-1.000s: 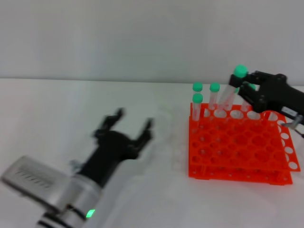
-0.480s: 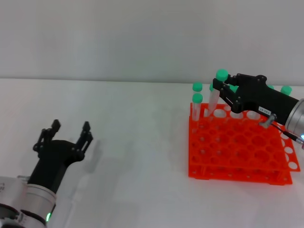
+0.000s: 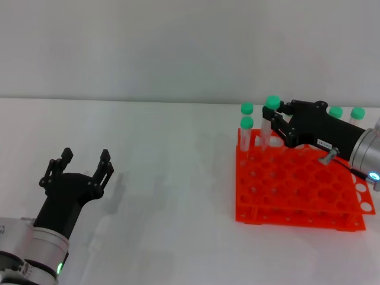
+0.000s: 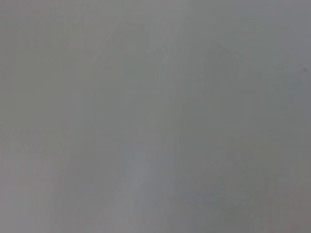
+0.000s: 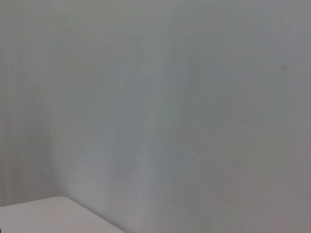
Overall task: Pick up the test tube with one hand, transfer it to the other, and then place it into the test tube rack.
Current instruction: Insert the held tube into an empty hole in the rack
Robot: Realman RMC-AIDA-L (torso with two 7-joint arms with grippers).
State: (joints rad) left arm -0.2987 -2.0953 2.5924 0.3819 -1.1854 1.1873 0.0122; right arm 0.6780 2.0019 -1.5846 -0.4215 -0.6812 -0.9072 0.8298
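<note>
In the head view my right gripper (image 3: 276, 123), on the blue-lit arm, is shut on the test tube (image 3: 272, 103), a clear tube with a green cap. It holds the tube nearly upright over the back row of the orange-red test tube rack (image 3: 297, 187). The tube's lower end is down at a hole near the rack's back left; how deep it sits I cannot tell. My left gripper (image 3: 86, 161), on the green-lit arm, is open and empty above the table at the lower left, far from the rack.
Other green-capped tubes stand in the rack: two at the back left corner (image 3: 246, 123) and two at the back right (image 3: 336, 111). The white table (image 3: 178, 178) stretches between the arms. Both wrist views show a plain grey wall, the right one also a corner of the white table.
My right gripper moved left along the rack's back row and lowered the tube. My left arm drew back to the lower left and then stayed still, open.
</note>
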